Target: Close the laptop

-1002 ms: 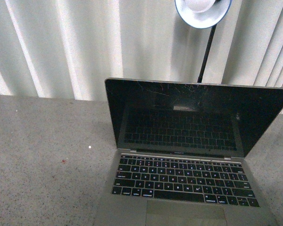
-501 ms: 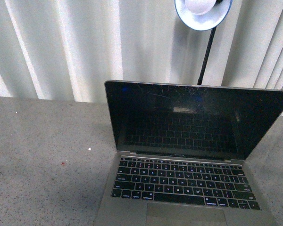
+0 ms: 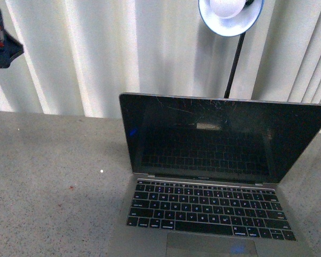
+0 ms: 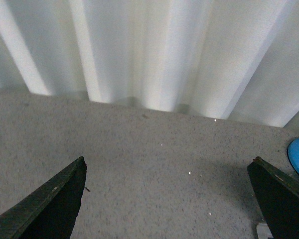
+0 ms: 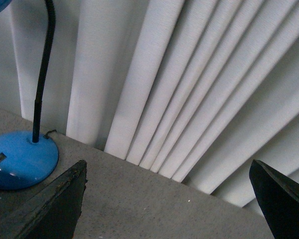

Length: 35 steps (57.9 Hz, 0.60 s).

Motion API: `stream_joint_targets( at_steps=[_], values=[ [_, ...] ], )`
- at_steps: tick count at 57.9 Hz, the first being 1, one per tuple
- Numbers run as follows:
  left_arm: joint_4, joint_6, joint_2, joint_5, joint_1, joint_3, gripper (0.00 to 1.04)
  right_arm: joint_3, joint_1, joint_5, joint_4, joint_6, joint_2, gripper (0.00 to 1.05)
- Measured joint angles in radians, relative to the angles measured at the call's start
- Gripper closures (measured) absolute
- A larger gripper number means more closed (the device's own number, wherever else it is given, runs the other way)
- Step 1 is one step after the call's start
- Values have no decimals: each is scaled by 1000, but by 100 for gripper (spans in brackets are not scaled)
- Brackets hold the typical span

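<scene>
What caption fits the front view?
Open silver-grey laptop, scratched black screen, on a speckled grey table; blue-rimmed lamp against white curtains behind, left arm at upper left.

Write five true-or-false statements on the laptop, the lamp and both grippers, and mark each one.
1. The laptop stands open. True.
2. Its screen shows a bright picture. False: the screen is dark and scratched.
3. A lamp with a blue base stands behind the laptop. True.
4. The left gripper is shut on the lid. False: it is open and holds nothing.
5. The right gripper is open. True.
</scene>
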Motion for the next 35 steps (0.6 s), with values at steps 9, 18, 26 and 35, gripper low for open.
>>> stream_joint_targets(
  at_steps=[9, 18, 26, 35],
  values=[
    [-89, 164, 70, 59, -50, 155, 7, 103, 19, -96, -120, -237, 61, 7],
    [-185, 397, 124, 83, -119, 272, 7, 177, 55, -164, -214, -459, 120, 7],
    [-263, 587, 173, 94, -174, 354, 7, 264, 96, -150, -250, -596, 185, 7],
    [-309, 728, 222, 117, -207, 431, 15, 350, 132, -126, -304, -658, 231, 7]
  ],
)
